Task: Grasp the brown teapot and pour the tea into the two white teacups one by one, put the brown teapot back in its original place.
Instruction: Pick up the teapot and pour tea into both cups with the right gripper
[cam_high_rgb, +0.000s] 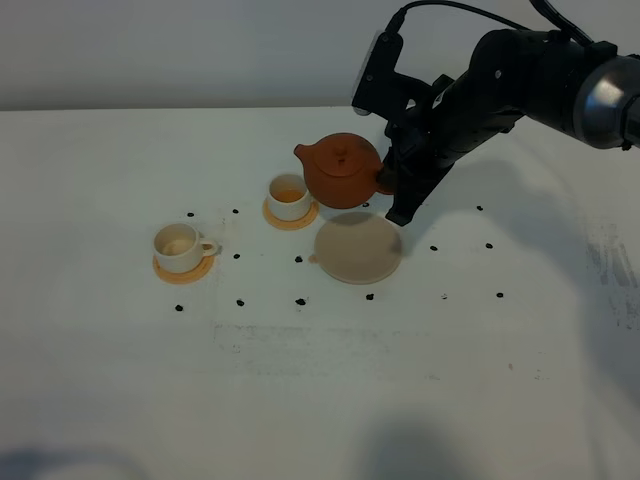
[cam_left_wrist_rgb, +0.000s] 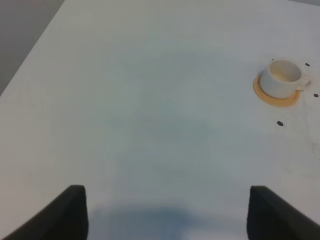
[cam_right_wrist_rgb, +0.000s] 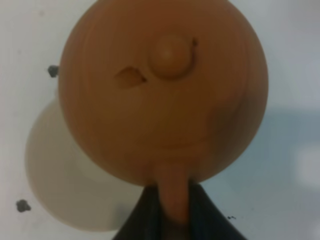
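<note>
Starting at the right gripper (cam_high_rgb: 390, 183), what does it hold? (Reader)

Its jaws are pressed together on the loop handle (cam_right_wrist_rgb: 172, 197) of the brown teapot (cam_high_rgb: 340, 170). The pot hangs clear of the tabletop (cam_high_rgb: 120, 380), roughly level, with the lid knob (cam_right_wrist_rgb: 171, 55) up and the spout (cam_high_rgb: 302, 152) aimed toward the left edge. The beige trivet (cam_high_rgb: 360, 250) lies bare just below it, about midway across the tabletop. In the right wrist view the trivet shows past one side of the pot only, so the pot is not centred over it. (Legend)

Where are the cups and the other arm? (Reader)

Both cups sit on orange coasters between the trivet and the left edge. The inner teacup (cam_high_rgb: 288, 193) is just beside the pot and shows amber tea. The outer teacup (cam_high_rgb: 180, 242) is well apart from it, and its fill is too pale to tell. The left gripper (cam_left_wrist_rgb: 167, 200) hovers over bare tabletop with its fingers spread, holding nothing. (Legend)

How is this step done well? (Reader)

The pot appears to be in transit. It should travel level so nothing dribbles from the spout, with the pinch firm against rotation about the thin handle. If the outer teacup needs filling, bring the spout above its rim before tilting, then tilt slowly. If returning, centre the pot over the trivet, lower it straight down, and release only once the base rests flat. (Legend)
</note>
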